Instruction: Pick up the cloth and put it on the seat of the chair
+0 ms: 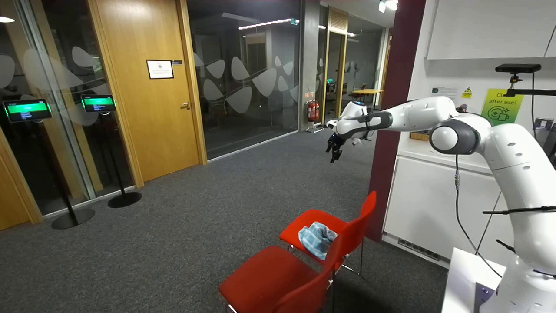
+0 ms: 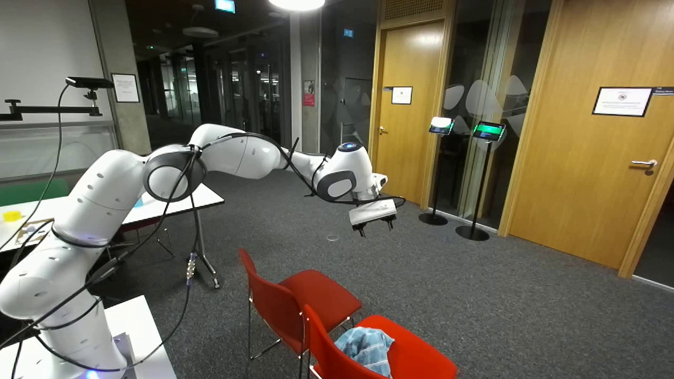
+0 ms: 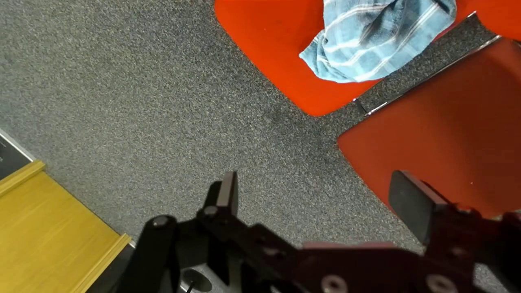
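Note:
The cloth (image 1: 317, 239) is a crumpled light-blue rag with whitish stripes. It lies on the seat of the bright red chair (image 1: 316, 216), towards one side. The cloth (image 2: 367, 345) and the bright red chair (image 2: 418, 352) also show in an exterior view, where the backrest hides part of the cloth. In the wrist view the cloth (image 3: 374, 42) lies on the bright red seat (image 3: 266, 44) at the top, and one edge reaches the seat's side. My gripper (image 3: 315, 175) is open and empty, with carpet between its fingers. In both exterior views the gripper (image 1: 332, 155) (image 2: 376, 230) hangs high above the floor, apart from cloth and chair.
A darker red chair (image 1: 269, 276) stands close beside the bright red one; it also shows in the wrist view (image 3: 439, 134). A white table (image 2: 205, 197) stands behind the arm. Two screen stands (image 2: 476, 231) are near the wooden doors (image 1: 143, 95). Cables hang along the arm.

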You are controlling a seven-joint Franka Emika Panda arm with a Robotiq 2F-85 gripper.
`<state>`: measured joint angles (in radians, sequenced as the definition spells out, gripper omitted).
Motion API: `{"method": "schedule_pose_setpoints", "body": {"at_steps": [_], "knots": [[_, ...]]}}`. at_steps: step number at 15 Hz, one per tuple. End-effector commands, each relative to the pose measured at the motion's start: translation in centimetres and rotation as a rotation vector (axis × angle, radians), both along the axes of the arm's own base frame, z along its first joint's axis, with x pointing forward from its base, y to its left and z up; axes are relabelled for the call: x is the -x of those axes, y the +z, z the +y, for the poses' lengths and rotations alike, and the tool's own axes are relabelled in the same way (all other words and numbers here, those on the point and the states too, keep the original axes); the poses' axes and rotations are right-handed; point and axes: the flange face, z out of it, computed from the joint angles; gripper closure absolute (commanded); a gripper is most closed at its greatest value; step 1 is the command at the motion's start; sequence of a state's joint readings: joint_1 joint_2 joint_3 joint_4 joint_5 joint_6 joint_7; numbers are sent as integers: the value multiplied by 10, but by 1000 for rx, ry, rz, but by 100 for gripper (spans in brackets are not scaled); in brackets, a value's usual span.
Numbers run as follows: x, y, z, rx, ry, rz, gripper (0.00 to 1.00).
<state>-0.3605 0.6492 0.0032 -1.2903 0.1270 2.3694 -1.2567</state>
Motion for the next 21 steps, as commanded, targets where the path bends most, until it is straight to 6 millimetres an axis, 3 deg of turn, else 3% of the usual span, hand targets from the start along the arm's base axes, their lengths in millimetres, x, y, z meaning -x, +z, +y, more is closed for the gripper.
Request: {"method": "schedule_pose_setpoints", "body": {"at_steps": [1,6,11,16,19,20,21], "knots": [[29,29,8,-64,-32,32,0],[55,31,16,-162,-79,148,0],[66,16,25,-312,-319,199,0],[66,-1,38,-403,-557,204,0],[65,-6,50,-430,-535,185,0],[51,-14,40,-409,-541,218,0],[51,-16,42,-413,-539,212,0]]}}
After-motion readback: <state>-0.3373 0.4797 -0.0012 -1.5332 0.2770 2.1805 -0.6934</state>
